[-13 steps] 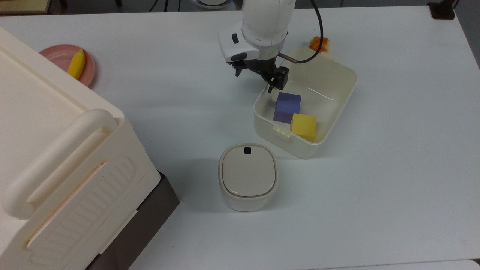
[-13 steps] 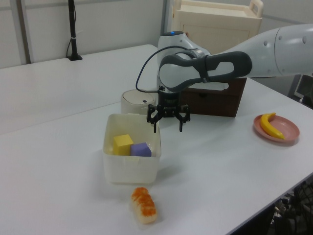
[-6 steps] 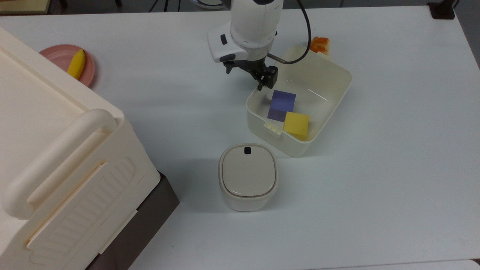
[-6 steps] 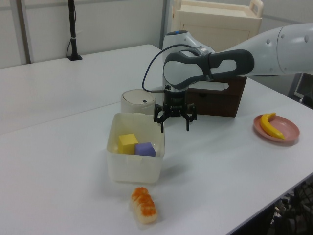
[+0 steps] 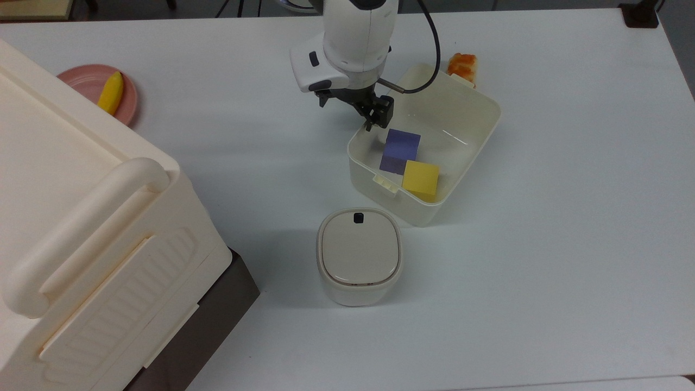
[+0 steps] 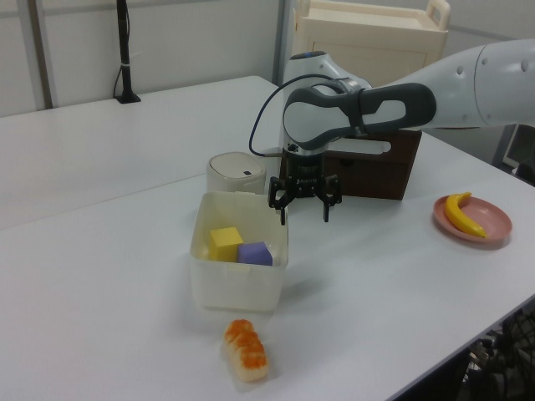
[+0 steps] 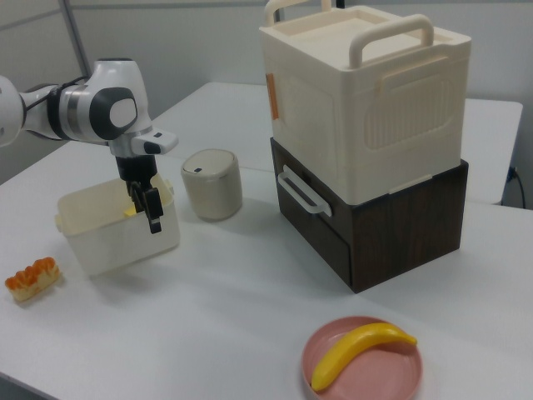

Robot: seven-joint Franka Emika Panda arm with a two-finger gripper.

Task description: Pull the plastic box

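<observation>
1. Gripper (image 6: 304, 203) hangs spread wide astride the plastic box's (image 5: 467, 138) long wall, one finger inside, one outside, clamping nothing.
2. Box sits mid-table, just beside the lidded canister (image 5: 359, 255), holding a purple cube (image 5: 400, 149) and a yellow cube (image 5: 421, 179).
3. Likely light, stiff, glossy; hooking the rim wall should drag it, though it may swivel.

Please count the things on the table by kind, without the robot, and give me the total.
Foam cubes: 2, purple cube and yellow cube, both inside the plastic box
Containers: 4, the plastic box, lidded canister, large cream bin, dark wooden drawer unit
Toy foods: 2, banana, sushi piece
Plates: 1, pink plate
Total: 9
</observation>
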